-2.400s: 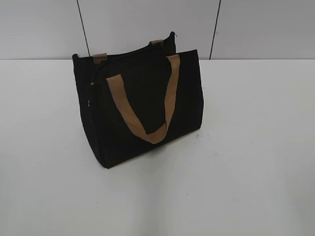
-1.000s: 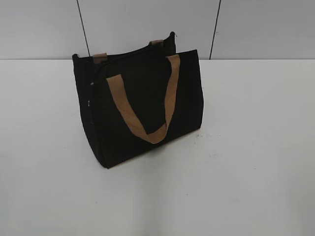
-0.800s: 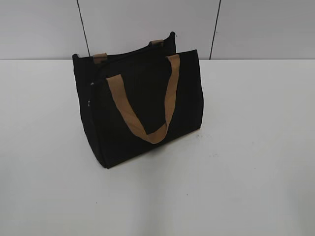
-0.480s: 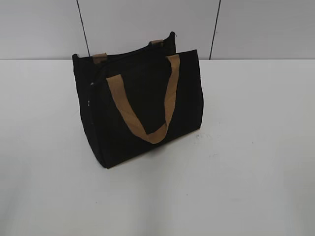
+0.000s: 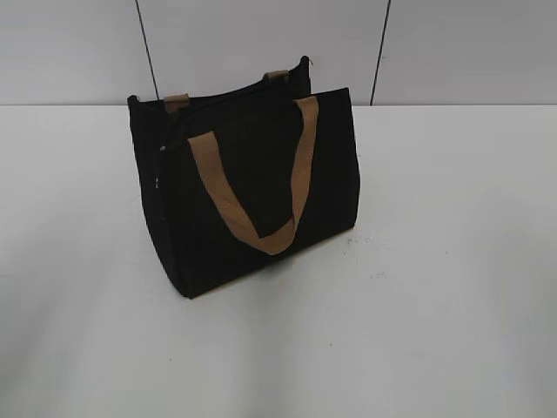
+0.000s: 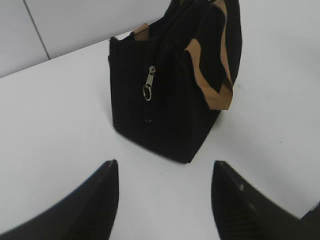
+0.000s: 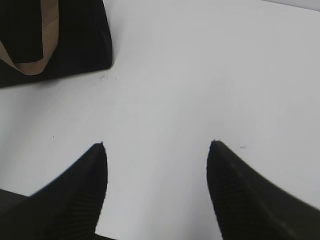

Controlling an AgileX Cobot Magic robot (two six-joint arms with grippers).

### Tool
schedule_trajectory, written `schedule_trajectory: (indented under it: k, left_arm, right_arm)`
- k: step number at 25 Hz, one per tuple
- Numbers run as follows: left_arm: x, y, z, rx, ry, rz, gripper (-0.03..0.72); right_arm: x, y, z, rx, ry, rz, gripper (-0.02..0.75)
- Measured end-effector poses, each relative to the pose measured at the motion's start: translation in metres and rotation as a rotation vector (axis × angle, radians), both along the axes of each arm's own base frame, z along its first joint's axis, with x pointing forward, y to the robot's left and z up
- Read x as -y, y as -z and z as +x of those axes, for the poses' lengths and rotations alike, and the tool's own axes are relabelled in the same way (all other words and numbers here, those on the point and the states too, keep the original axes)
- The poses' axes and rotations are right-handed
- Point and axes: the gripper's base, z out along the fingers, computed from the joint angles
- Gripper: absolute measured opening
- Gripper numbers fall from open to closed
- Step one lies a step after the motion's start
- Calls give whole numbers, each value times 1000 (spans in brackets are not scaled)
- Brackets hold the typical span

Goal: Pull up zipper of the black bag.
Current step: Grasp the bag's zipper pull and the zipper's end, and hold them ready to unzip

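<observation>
White tabletop [image 5: 452, 287], pale panelled wall behind. Left gripper [image 6: 165, 167] spread wide, empty, short of the black bag [image 6: 170, 100]; zipper [image 6: 149, 85] pull hangs on the bag's near end. Right gripper [image 7: 156, 145] likewise wide, empty, bag corner upper-left. Bag upright, tan handle [image 5: 252, 196] draped.

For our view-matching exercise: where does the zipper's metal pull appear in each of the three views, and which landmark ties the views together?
Exterior view: the pull is a tiny glint on the bag's left end, near the top.
Left wrist view: pull hangs on the narrow end facing the camera, upper centre.
Right wrist view: not in it; only a bag corner shows, top left.
Shared landmark: the tan strap.
</observation>
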Motion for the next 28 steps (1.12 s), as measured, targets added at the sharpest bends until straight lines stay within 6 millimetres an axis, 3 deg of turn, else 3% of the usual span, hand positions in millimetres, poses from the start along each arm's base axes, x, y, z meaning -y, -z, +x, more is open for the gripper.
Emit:
schedule_trajectory:
  k: [13,20,28]
  left_arm:
    - [8,15,57,31,141,96,451]
    - [7,34,91,-26,101,103,456]
    - [3,64,107,-129,-2,44,445]
  right_arm:
    - [-23,-42,76,-63,-294,-46,487]
    - [-49,-54,120,-102,-427,-69,487]
    - [-81,-68,152,-99,-537,-81,487]
